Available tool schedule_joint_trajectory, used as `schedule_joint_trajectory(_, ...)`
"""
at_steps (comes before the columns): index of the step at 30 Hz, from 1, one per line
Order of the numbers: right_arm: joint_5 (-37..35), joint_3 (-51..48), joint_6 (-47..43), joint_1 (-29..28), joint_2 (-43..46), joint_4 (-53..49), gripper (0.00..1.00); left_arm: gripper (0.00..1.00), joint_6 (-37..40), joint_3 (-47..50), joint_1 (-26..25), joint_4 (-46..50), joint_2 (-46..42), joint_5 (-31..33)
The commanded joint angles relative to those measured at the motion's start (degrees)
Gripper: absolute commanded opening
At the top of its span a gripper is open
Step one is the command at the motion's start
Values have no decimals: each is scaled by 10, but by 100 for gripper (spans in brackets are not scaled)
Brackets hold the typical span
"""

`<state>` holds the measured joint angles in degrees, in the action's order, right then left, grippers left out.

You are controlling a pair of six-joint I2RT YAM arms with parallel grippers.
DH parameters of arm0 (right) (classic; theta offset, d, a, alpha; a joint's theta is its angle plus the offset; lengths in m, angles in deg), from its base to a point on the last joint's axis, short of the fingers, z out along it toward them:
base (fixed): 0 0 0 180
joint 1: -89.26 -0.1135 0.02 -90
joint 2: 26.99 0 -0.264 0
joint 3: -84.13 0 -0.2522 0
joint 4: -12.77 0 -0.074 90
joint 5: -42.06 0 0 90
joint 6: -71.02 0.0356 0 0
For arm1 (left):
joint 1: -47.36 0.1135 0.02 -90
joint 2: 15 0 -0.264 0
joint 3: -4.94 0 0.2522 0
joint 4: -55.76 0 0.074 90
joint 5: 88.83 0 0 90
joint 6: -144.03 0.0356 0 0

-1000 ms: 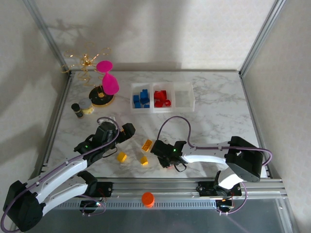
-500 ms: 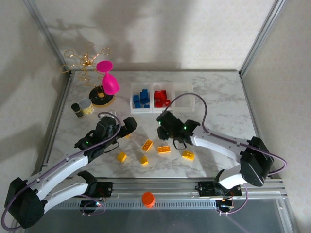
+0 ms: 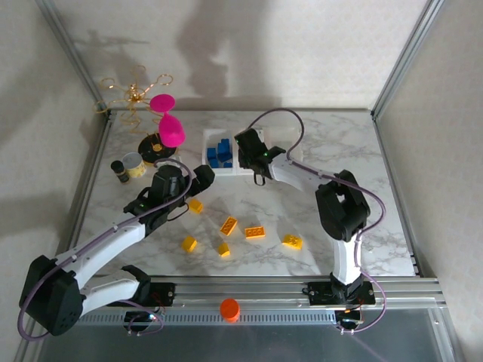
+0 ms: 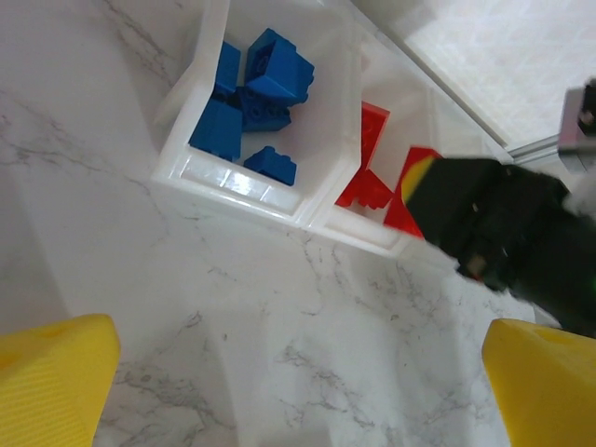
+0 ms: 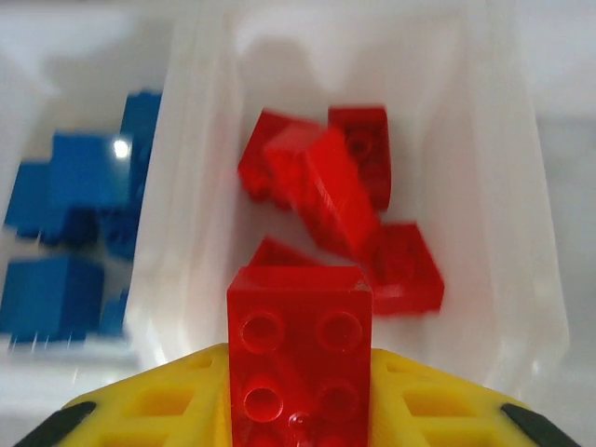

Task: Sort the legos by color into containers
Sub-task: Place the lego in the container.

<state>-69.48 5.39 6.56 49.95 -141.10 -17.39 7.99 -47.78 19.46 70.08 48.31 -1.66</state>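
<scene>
The three joined clear bins [image 3: 285,160] stand at the back centre. Blue legos [image 3: 220,153] [image 4: 250,91] fill the left bin, red legos [image 5: 331,182] [image 4: 371,177] lie in the middle one. My right gripper [image 3: 248,148] [image 5: 298,410] hovers over the middle bin, shut on a red lego [image 5: 298,358] between its yellow fingers [image 5: 158,405]. Several yellow legos [image 3: 254,231] lie scattered on the marble in front. My left gripper [image 3: 202,181] [image 4: 298,396] hangs open just before the bins, its yellow fingers [image 4: 51,382] wide apart with bare marble between them.
A small tin can [image 3: 134,165] and a dark little cylinder [image 3: 119,170] stand at the left, beside a gold wire stand with pink discs [image 3: 170,130]. An orange round cap [image 3: 229,309] rests on the front rail. The right bin [image 3: 285,145] holds nothing.
My right gripper has swung from the near table middle up to the middle bin, carrying the red lego. The left gripper has crept a little toward the bins.
</scene>
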Motion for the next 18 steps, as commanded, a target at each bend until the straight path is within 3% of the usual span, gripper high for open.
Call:
schedule_joint_trajectory(1,-35,44,-38,24,-36,49,34,100,14,-22,7,-31,17,-1)
schedule_joint_trajectory(3,-38,66,-57,28,-59,62,35,100,19,-31,8,-32,27,-2)
schedule_joint_trajectory(9,-37,142,-89,38,-102,43,51,100,19,-36,7,-44,35,-7)
schedule_joint_trajectory(18,23,19,-84,27,30,89,58,100,28,-33,-7,-30,12,1)
